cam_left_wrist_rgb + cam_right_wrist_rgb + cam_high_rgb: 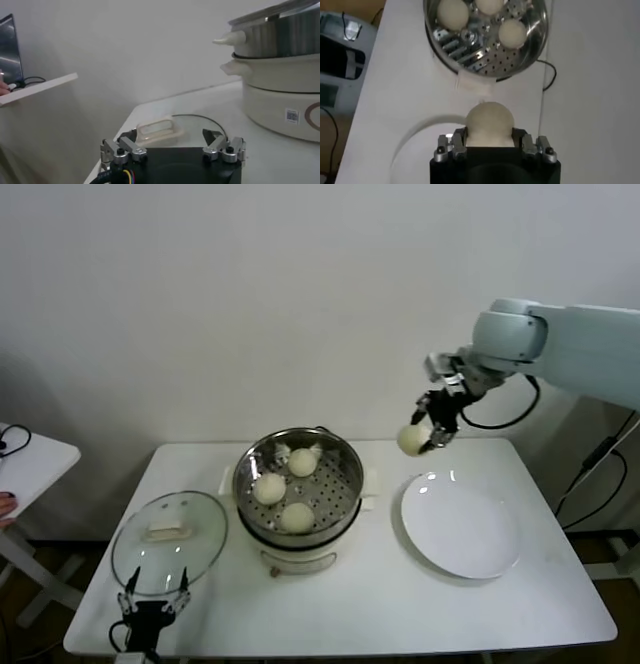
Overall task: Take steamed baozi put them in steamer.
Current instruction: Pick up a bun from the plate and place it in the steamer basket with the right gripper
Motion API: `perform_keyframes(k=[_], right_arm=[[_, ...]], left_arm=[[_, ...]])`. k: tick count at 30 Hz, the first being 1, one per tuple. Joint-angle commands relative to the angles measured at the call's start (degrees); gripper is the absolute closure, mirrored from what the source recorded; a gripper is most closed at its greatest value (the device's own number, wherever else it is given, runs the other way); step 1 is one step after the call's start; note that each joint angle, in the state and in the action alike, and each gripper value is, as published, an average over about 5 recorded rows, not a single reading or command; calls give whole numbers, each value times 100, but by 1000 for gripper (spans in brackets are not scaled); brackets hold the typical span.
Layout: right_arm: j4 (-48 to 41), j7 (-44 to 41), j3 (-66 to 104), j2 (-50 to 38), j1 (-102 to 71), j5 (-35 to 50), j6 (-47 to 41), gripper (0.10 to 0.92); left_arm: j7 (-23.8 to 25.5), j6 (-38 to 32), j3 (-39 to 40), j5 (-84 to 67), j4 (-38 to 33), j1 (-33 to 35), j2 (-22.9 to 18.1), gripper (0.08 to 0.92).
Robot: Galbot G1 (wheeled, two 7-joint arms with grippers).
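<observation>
Above flat white plate [460, 534], right tool [428, 434] clamps smooth round baozi [411, 440]; left tool [153, 602] apart.

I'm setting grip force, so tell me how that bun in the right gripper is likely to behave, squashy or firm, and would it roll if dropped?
The baozi in the right gripper looks smooth and doughy, so probably soft and easily dented. Its round dome suggests it could roll on the plate. It likely weighs little for its size.
</observation>
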Motion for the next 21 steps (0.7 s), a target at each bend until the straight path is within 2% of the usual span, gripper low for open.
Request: perform_keyframes(k=[1,21], right_arm=[[287,378,608,793,-250,543,-630,423],[-859,727,1067,1876,-2031,-389,-781,419]], left_arm=[[-2,-3,8,25,-13,-6,-19,177],[-2,-8,15,65,54,-37,-36,177]])
